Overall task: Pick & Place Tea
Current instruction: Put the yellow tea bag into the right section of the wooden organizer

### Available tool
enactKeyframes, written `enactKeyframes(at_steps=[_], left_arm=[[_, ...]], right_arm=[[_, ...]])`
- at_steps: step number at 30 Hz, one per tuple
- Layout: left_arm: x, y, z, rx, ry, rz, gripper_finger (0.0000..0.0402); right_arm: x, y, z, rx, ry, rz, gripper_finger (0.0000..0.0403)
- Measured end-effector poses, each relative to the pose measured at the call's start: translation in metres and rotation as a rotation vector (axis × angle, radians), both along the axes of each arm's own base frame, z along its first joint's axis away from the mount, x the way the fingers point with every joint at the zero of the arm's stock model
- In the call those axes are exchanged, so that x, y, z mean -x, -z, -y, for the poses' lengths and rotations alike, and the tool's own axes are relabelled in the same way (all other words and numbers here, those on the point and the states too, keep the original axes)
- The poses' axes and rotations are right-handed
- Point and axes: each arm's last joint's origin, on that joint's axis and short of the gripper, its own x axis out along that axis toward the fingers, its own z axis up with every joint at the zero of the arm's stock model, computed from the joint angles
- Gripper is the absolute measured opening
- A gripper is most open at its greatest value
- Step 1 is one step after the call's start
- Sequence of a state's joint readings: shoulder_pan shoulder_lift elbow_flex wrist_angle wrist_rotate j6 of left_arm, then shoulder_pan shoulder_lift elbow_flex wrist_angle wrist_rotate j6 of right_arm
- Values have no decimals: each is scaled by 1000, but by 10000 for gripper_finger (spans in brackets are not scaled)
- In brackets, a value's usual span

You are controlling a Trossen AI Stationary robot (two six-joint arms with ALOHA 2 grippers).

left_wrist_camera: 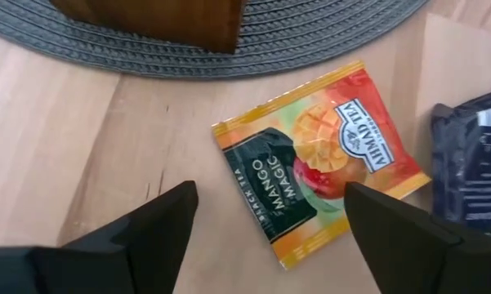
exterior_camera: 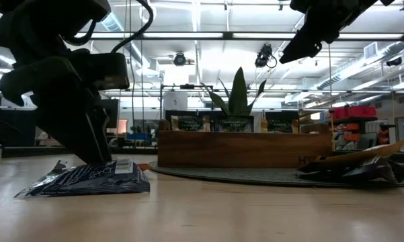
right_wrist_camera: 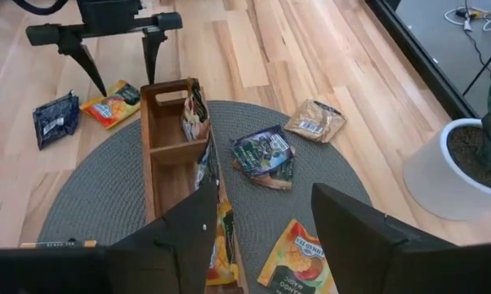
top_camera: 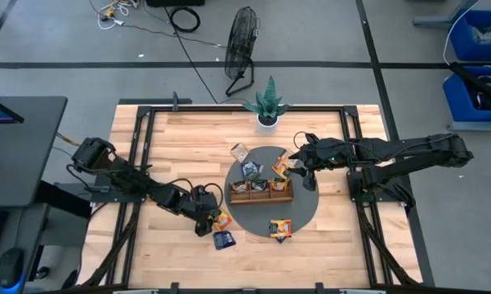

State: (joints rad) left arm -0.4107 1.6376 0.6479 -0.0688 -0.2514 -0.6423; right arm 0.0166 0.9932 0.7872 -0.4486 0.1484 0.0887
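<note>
1. Left claw (left_wrist_camera: pixel 265 220) wide open, empty, low over the orange sachet (left_wrist_camera: pixel 319 159) on the table (top_camera: pixel 171 155), just off the mat (top_camera: pixel 304 208).
2. Blue sachet (top_camera: pixel 224 239) beside it.
3. Right claw (right_wrist_camera: pixel 261 224) open, empty, above the tray (top_camera: pixel 261 194); more sachets in the tray and on the mat.

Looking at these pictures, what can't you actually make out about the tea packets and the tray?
- Wooden tray, low view: its front wall hides the compartments' contents.
- Dark blue sachet, left wrist view: cut off by the edge.
- Sachets in the tray, high view: too small to read.
- Orange sachet, right wrist view: partly behind the right gripper's finger.
</note>
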Motion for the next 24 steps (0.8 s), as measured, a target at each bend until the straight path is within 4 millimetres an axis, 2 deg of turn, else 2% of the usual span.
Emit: enactKeyframes(at_steps=[6,15,19,24], left_arm=[[1,8,2,-53,-4,-17,266],[4,9,4,-75,-6,-24,211],[4,10,4,-73,-8,-30,166],[3,9,4,-64,-5,-27,88]], right_arm=[[2,2,0,1,0,-32,206],[2,2,0,2,-1,-33,206],[2,2,0,2,0,-33,206],[2,2,0,2,0,-33,206]])
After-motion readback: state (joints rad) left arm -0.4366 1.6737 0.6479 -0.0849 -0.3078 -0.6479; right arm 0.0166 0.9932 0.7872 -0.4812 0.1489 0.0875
